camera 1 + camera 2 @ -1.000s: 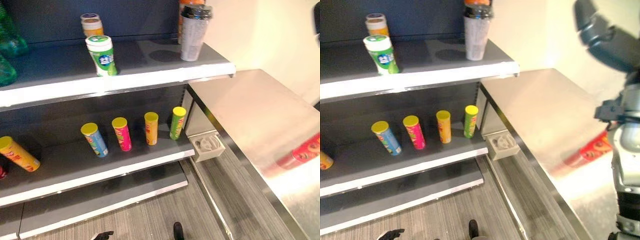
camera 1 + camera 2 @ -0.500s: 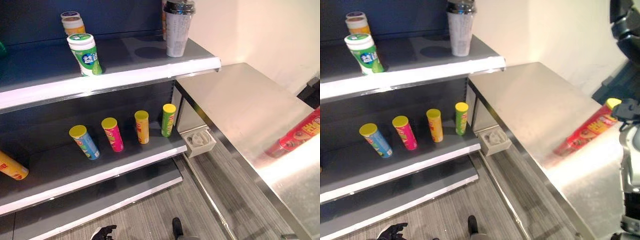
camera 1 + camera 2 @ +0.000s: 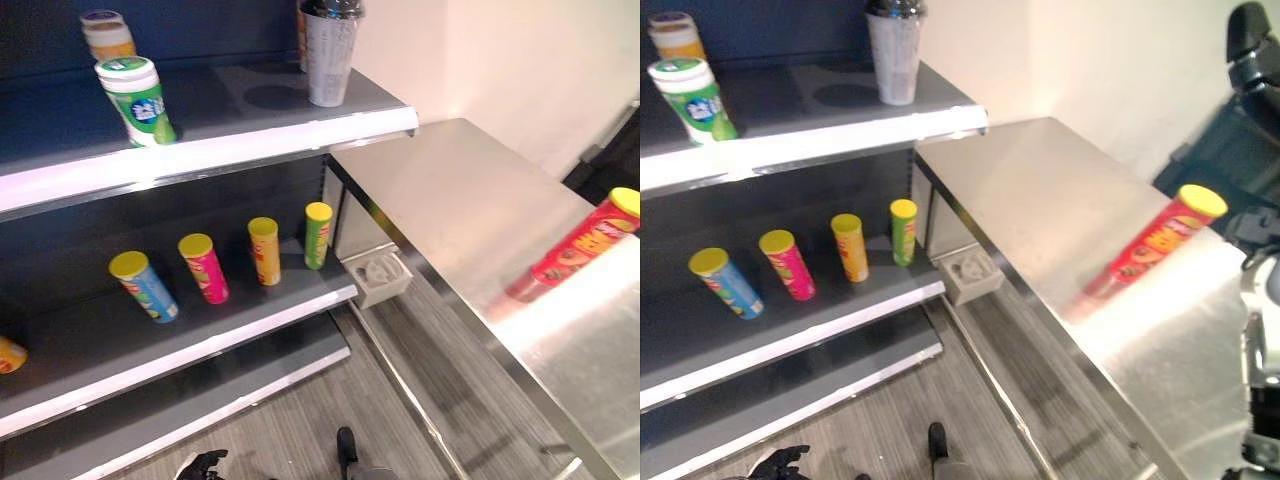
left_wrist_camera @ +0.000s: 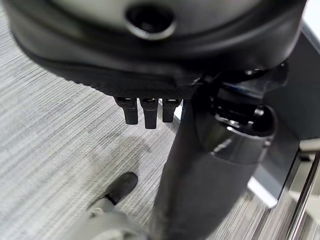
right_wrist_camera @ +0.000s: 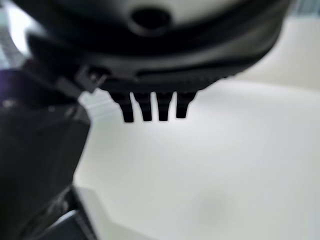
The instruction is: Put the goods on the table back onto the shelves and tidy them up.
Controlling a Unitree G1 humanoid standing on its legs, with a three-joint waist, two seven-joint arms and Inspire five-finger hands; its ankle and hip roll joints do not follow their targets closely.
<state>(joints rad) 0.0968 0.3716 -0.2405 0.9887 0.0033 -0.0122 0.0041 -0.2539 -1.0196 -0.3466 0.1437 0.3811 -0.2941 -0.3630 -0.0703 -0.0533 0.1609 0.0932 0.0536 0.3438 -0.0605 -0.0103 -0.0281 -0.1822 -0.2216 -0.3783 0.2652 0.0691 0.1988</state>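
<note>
Since the earlier frames your camera is turning toward the table, so the shelves are sliding to the left of the frame; the red can [image 3: 1152,247] is now showing whole, with its yellow lid.

You are looking at a steel table [image 3: 470,190] at the right, a grey striped floor [image 3: 390,400] at the bottom, and a pale wall [image 3: 520,60] at the upper right. The red can is standing on the table at the right edge of the frame. Its label is carrying yellow print, too blurred to read.

On the upper shelf [image 3: 200,150] a green-and-white bottle [image 3: 137,100] and a lidded cup [image 3: 329,50] are standing. On the middle shelf [image 3: 200,330] a blue can [image 3: 143,285], pink can [image 3: 203,267], orange can [image 3: 264,250] and green can [image 3: 317,233] are sitting in a row.

Your left hand [image 4: 145,107] is hanging over the floor, fingers straight, holding nothing, far from the red can. Your right hand [image 5: 150,105] is facing the wall, fingers straight and free.
</note>
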